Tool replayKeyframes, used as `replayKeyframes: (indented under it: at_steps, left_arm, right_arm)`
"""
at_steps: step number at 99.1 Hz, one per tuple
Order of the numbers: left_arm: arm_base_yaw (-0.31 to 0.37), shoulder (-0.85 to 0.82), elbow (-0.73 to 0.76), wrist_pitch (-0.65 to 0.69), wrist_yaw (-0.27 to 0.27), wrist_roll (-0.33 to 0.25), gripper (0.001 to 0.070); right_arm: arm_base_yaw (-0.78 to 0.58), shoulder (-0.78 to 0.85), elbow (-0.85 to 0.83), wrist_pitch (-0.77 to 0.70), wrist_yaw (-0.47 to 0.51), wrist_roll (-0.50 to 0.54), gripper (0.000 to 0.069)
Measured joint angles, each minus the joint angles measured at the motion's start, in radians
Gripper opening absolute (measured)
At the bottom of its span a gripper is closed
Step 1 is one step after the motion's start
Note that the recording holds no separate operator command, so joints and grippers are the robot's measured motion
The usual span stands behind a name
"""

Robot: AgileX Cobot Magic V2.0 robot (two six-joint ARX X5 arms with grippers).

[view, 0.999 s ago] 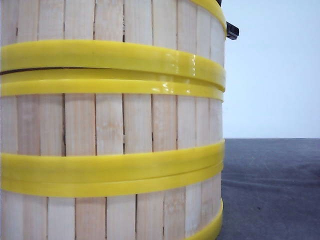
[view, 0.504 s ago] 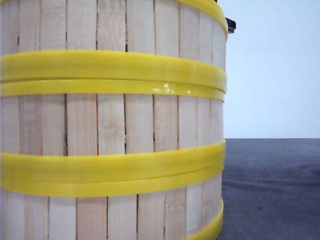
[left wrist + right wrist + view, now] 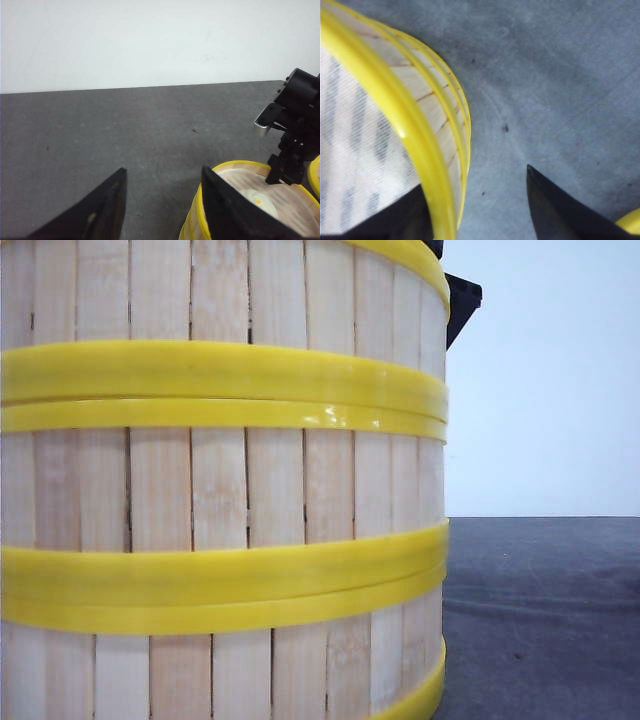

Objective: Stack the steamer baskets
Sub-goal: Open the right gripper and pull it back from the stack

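Observation:
Three steamer baskets stand stacked right in front of the front camera: top (image 3: 220, 290), middle (image 3: 220, 480), bottom (image 3: 220, 670), with pale slats and yellow rims that meet. In the left wrist view the top basket (image 3: 235, 172) shows a white bun (image 3: 257, 200) inside. My right gripper (image 3: 475, 185) is open and straddles the top basket's rim (image 3: 395, 120), one finger inside, the other well clear of the wall. A black part of it (image 3: 460, 300) shows behind the stack. My left gripper (image 3: 162, 172) is open beside the stack, holding nothing.
Dark grey tabletop (image 3: 125, 130) stretches to a white wall (image 3: 150, 40). My right arm (image 3: 295, 130) hangs over the stack's far side. A slice of another yellow rim (image 3: 315, 175) shows at the edge; its kind is unclear.
The dark gap under the top basket's lower rim has closed and the basket sits level on the middle one. More of the black gripper part shows behind the stack.

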Motion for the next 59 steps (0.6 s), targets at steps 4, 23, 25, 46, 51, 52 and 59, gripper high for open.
replayKeyframes:
  at_steps: [4, 23, 25, 46, 51, 52, 59]
  left_arm:
    - [0.0, 0.0, 0.0, 0.0, 0.0, 0.0, 0.0272]
    - [0.0, 0.0, 0.0, 0.028, 0.0, 0.0, 0.0272]
    - [0.0, 0.0, 0.0, 0.032, 0.0, 0.0, 0.0272]
    - [0.0, 0.0, 0.0, 0.037, -0.002, 0.0, 0.0272]
    - [0.0, 0.0, 0.0, 0.037, -0.002, 0.004, 0.0272]
    - [0.0, 0.001, 0.0, 0.037, -0.003, 0.005, 0.0272]
    - [0.0, 0.002, 0.0, 0.036, -0.004, 0.009, 0.0272]
  right_arm:
    - [0.001, 0.004, 0.01, 0.0, -0.001, 0.0, 0.033]
    - [0.002, 0.014, 0.1, 0.0, -0.006, 0.0, 0.0337]
    - [0.0, 0.014, 0.113, 0.0, -0.005, 0.0, 0.0337]
    - [-0.035, -0.011, 0.18, 0.0, 0.12, -0.009, 0.0337]
    - [-0.052, -0.024, 0.168, 0.0, 0.183, -0.009, 0.0337]
    - [-0.056, -0.027, 0.163, 0.0, 0.192, -0.009, 0.0337]
    - [-0.085, -0.056, 0.109, 0.0, 0.253, -0.01, 0.0337]
